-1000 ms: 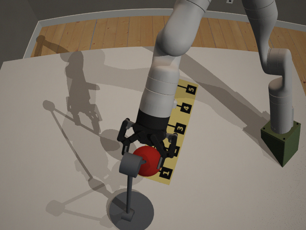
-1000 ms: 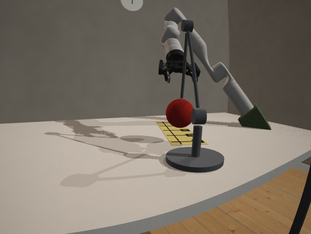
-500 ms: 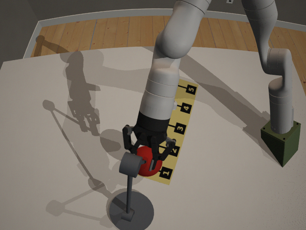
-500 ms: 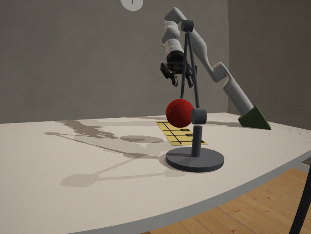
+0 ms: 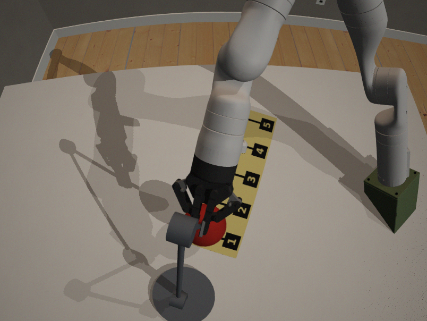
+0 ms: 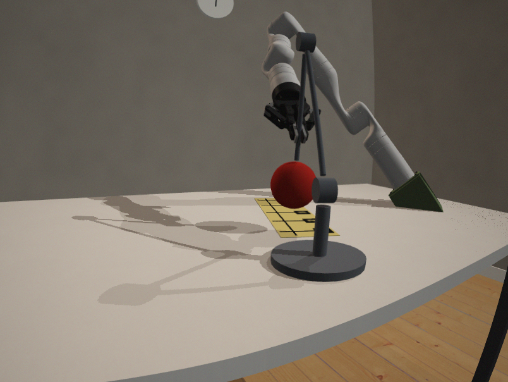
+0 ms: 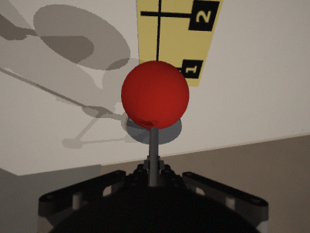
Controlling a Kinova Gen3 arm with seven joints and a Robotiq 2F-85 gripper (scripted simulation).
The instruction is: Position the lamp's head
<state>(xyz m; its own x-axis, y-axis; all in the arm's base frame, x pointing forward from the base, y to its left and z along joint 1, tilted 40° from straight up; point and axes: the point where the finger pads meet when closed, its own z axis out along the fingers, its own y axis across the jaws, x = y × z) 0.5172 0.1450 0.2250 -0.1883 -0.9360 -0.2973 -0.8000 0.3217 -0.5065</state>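
My gripper (image 6: 301, 133): clenched on the lamp's thin upper rod (image 6: 299, 123) | red lamp head (image 5: 210, 229): hangs above the bench near mark 1 (image 5: 231, 239) of the yellow strip (image 5: 257, 166) | lamp base (image 5: 199, 293): on the bench (image 5: 310, 259), just beside the strip's near end

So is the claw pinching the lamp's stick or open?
Pinching. The claw is shut on the thin stick above the red ball.
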